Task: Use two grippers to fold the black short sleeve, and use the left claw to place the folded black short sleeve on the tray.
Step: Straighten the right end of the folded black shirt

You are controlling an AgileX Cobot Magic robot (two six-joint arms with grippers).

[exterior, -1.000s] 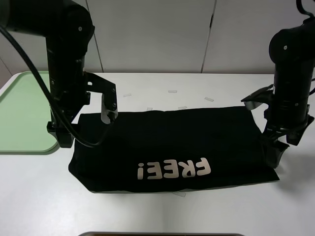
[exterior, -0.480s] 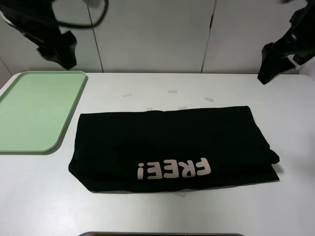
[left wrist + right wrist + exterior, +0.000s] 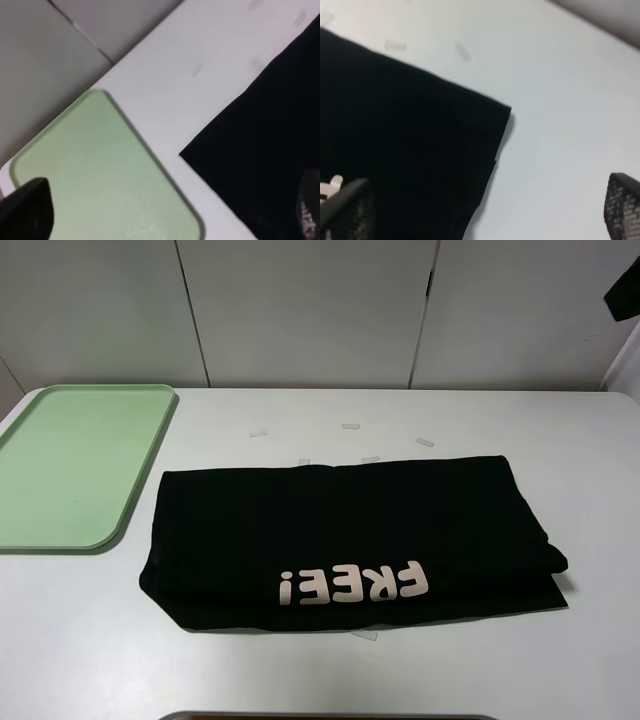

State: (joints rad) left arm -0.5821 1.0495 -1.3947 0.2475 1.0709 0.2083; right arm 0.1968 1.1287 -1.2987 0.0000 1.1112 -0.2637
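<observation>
Raised clear since earlier, the left gripper (image 3: 167,205) and right gripper (image 3: 485,207) are held with jaws wide and empty, the black short sleeve (image 3: 340,540) left part-folded on the desk (image 3: 450,420) beside the tray (image 3: 60,465), unplaced.

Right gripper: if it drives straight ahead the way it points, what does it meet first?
Most likely the black short sleeve, near its end edge; the right gripper aims close to bare table too. Nothing stands between, though depth is unclear.

Short sleeve (image 3: 350,540) on table (image 3: 300,670), tray (image 3: 70,465) just left.
</observation>
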